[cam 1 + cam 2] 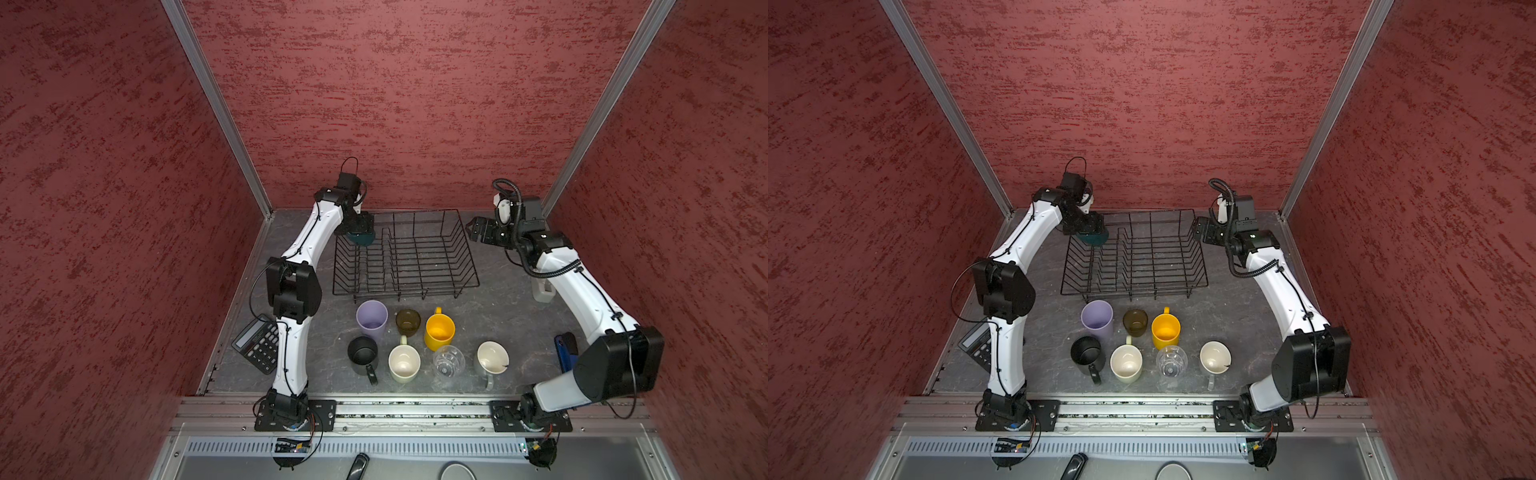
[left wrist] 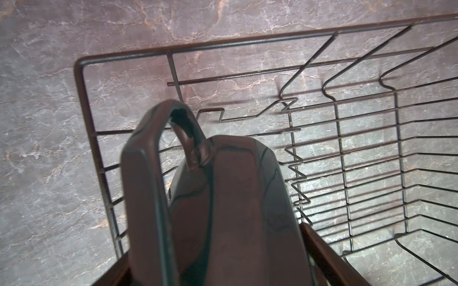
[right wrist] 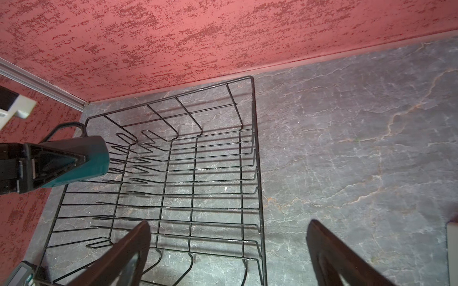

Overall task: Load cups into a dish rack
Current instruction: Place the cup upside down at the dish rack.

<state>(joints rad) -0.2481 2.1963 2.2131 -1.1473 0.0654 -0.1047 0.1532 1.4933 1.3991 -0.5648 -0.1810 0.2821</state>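
Observation:
My left gripper [image 1: 360, 229] is shut on a teal mug [image 1: 363, 239] [image 2: 235, 198], held at a tilt above the back left corner of the black wire dish rack [image 1: 407, 289] [image 2: 247, 42]. My right gripper [image 1: 471, 232] [image 3: 229, 227] hangs open and empty just outside the rack's back right corner. In front of the rack stand a lilac tumbler [image 1: 372, 318], brown glass [image 1: 408, 322], yellow mug [image 1: 439, 330], black mug [image 1: 363, 353], cream mug [image 1: 404, 362], clear glass [image 1: 449, 361] and grey mug [image 1: 492, 359], all upright.
A calculator [image 1: 257, 343] lies by the left arm's base. A blue object [image 1: 565, 349] and a whitish container [image 1: 542, 291] sit beside the right arm. Red walls close in the back and both sides.

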